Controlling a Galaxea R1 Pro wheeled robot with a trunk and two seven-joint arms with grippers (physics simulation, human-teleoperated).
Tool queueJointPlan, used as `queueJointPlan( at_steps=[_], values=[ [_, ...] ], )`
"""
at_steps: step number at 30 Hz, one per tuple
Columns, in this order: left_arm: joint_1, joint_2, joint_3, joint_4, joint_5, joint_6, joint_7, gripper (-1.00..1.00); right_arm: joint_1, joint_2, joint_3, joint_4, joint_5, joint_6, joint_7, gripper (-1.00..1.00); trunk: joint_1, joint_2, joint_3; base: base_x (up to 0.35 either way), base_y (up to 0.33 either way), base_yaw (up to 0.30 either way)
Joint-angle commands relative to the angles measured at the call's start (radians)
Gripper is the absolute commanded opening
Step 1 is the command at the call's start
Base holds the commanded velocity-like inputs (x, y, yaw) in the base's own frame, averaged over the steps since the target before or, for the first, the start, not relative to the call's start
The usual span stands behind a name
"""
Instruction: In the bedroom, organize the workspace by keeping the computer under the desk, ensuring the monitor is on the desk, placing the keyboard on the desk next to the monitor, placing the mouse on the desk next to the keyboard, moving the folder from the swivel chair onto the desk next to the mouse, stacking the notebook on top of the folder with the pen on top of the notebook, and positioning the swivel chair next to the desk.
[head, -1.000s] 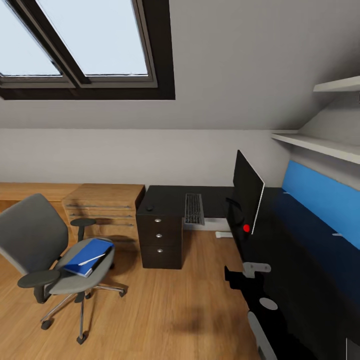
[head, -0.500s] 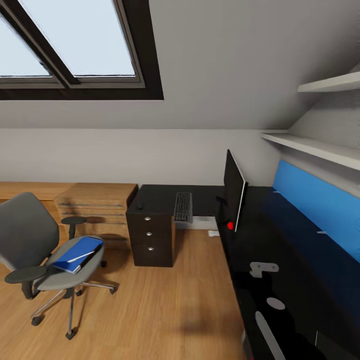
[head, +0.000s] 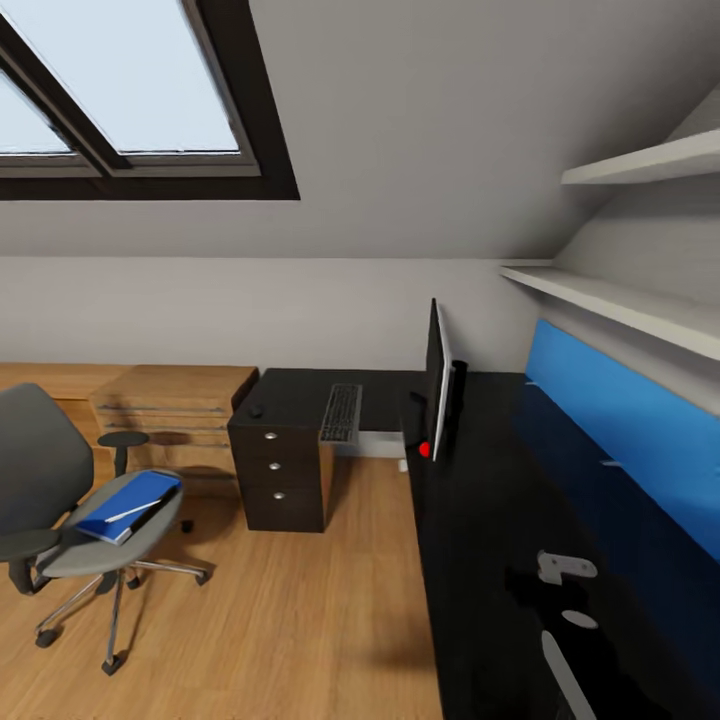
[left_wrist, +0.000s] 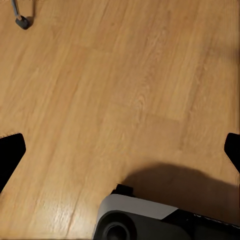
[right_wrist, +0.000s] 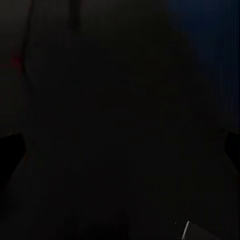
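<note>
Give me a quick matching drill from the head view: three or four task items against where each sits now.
Items:
1. bright blue folder
2. slim dark grey keyboard
3. flat black monitor
4. grey swivel chair

Places:
A. standing on the black L-shaped desk, edge-on to the camera
B. lying flat above the drawer pedestal side
C. on the wooden floor
D. on the chair seat

Pairs: 1-D, 2-B, 3-A, 4-C

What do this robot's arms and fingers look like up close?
Little shows. In the left wrist view, the left gripper has black fingers at each side edge above a light grey and black rounded housing. In the right wrist view, the right gripper has similar dark fingertips, barely distinguishable.
</note>
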Motion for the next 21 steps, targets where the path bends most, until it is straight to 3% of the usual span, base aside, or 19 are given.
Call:
queueJointPlan(
  at_steps=[1, 7, 9, 11, 14, 21],
  values=[
    [0.000, 0.001, -0.002, -0.002, 0.010, -0.009, 0.005, 1.00, -0.013, -0.005, 0.003, 0.035, -0.011, -0.003, -0.008, 1.00, 0.000, -0.002, -0.002, -0.093, -0.291, 0.000],
    [0.000, 0.024, 0.012, -0.002, 0.013, -0.065, 0.004, 1.00, -0.059, -0.028, 0.001, 0.156, -0.012, -0.029, 0.016, 1.00, 0.000, -0.002, -0.002, -0.031, -0.141, 0.000],
    [0.000, 0.026, 0.044, -0.006, 0.015, -0.116, 0.002, 1.00, -0.109, -0.033, 0.001, 0.252, -0.013, -0.032, 0.020, 1.00, 0.000, -0.002, -0.002, -0.001, -0.006, 0.000],
    [0.000, 0.026, 0.053, -0.006, 0.015, -0.166, 0.003, 1.00, -0.150, -0.034, 0.001, 0.331, -0.011, -0.056, 0.033, 1.00, 0.000, -0.002, -0.002, 0.000, -0.002, 0.000],
    [0.000, 0.025, 0.057, -0.006, 0.015, -0.189, 0.003, 1.00, -0.189, -0.034, 0.001, 0.415, -0.007, -0.076, 0.075, 1.00, 0.000, -0.002, -0.002, 0.000, 0.000, 0.000],
    [0.000, 0.024, 0.058, -0.007, 0.015, -0.197, 0.002, 1.00, -0.216, -0.047, 0.001, 0.467, -0.004, -0.095, 0.102, 1.00, 0.000, -0.002, -0.002, 0.000, 0.000, 0.000]
  ],
)
